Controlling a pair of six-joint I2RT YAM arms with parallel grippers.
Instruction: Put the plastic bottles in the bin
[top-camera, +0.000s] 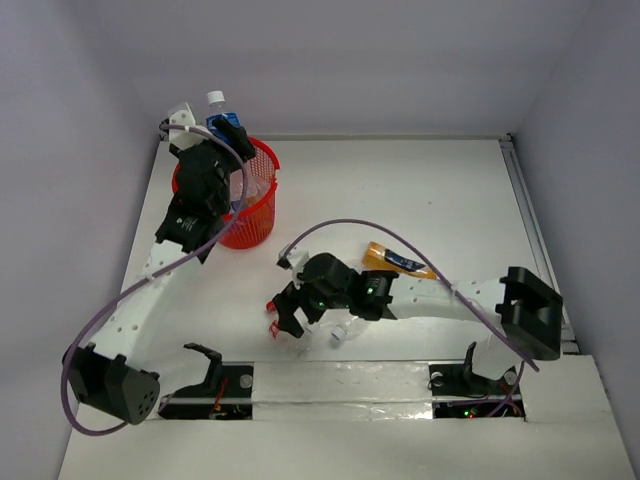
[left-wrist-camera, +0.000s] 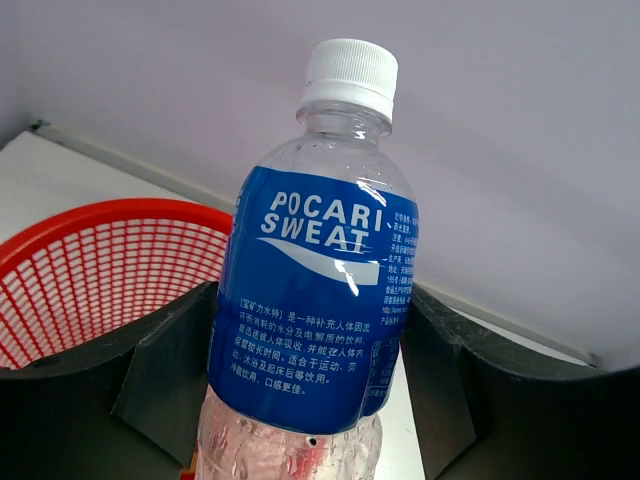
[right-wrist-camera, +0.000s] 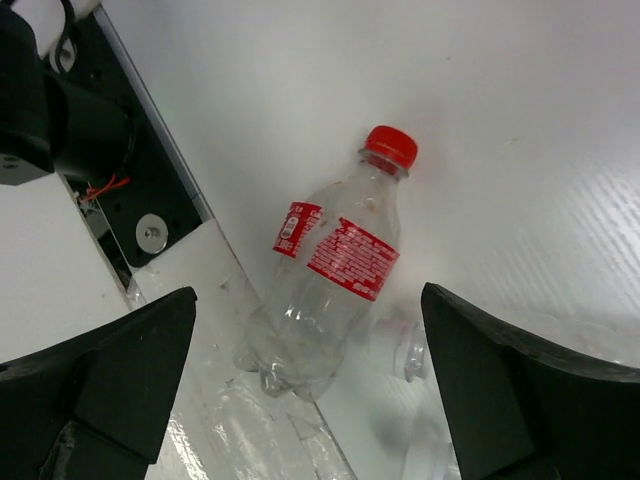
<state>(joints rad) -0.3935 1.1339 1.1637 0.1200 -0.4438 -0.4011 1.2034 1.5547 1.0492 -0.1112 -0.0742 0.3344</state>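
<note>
A clear bottle with a blue label (left-wrist-camera: 310, 300) and a white cap stands between my left gripper's (left-wrist-camera: 310, 410) black fingers, which are shut on its lower body. It hangs over the far rim of the red mesh bin (left-wrist-camera: 90, 255); from above, bottle (top-camera: 218, 112) and left gripper (top-camera: 225, 135) are at the bin's (top-camera: 262, 215) back edge. My right gripper (right-wrist-camera: 308, 330) is open just above a clear bottle with a red label and red cap (right-wrist-camera: 335, 275), which lies on the table apart from both fingers. An orange bottle (top-camera: 395, 262) lies behind the right gripper (top-camera: 290, 322).
A second clear bottle with a white cap (right-wrist-camera: 410, 350) lies right beside the red-labelled one, under the right finger. A shiny taped strip (top-camera: 340, 375) and black mounts (top-camera: 205, 365) run along the table's near edge. Walls close in at the back and left.
</note>
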